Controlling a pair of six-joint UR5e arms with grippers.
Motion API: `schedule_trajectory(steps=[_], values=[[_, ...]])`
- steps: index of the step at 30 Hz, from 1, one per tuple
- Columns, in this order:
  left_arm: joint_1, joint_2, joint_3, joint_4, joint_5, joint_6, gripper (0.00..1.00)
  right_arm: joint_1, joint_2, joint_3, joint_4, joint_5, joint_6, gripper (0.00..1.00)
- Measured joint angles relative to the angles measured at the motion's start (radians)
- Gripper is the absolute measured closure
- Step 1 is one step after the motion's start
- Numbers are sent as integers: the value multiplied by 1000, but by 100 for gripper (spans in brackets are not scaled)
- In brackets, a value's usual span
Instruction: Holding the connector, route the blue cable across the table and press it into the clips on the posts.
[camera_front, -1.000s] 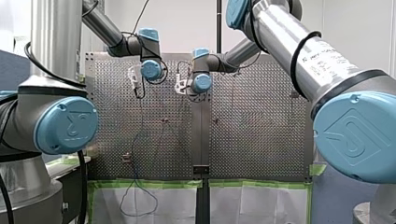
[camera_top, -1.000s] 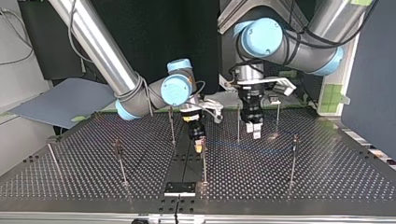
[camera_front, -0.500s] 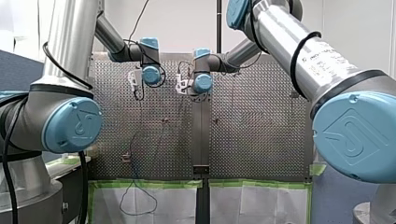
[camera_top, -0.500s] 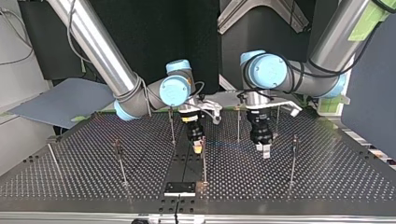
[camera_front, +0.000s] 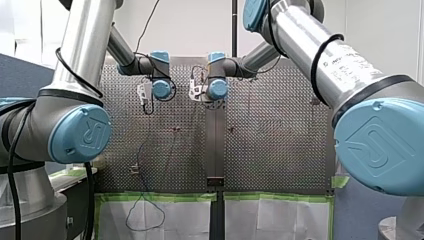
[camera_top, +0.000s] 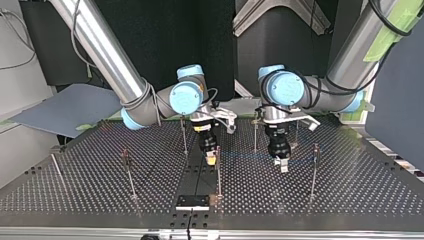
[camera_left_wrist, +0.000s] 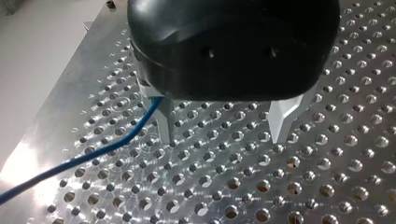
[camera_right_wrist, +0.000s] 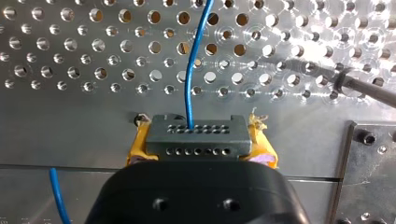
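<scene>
The connector (camera_right_wrist: 194, 135) is clamped in my right jaws, blue cable (camera_right_wrist: 188, 70) leading ahead. My left jaws, at its 3 o'clock in the top view, stand apart beside the cable. No post (camera_top: 313, 172) visibly holds it; clipping remains.

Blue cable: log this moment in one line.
right end effector shut on connector | blue cable leads ahead from connector over perforated table | left end effector open, beside blue cable
</scene>
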Motion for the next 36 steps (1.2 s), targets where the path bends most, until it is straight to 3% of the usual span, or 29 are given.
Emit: schedule_trajectory(steps=[3,6,7,8,10,11,13,25,36], values=[[-3,0,0,1,-9,0,13,0,0,0,0,0,0,100],[-4,0,0,1,-23,-1,27,-1,0,0,0,0,-1,100],[-4,0,0,1,-26,-1,42,-1,0,0,1,0,-1,100],[-5,0,0,2,-29,-1,42,-1,0,0,1,0,-1,100],[-5,1,0,2,-35,1,70,-1,0,0,1,0,-1,100],[-6,1,0,3,-40,3,70,-1,0,0,1,0,-1,100],[-6,2,0,3,-47,6,98,0,0,0,1,0,-1,100],[-14,6,-4,-64,-100,52,98,0,0,0,3,-1,0,100],[-27,55,-82,-69,-119,62,98,12,0,4,23,-2,0,100]])
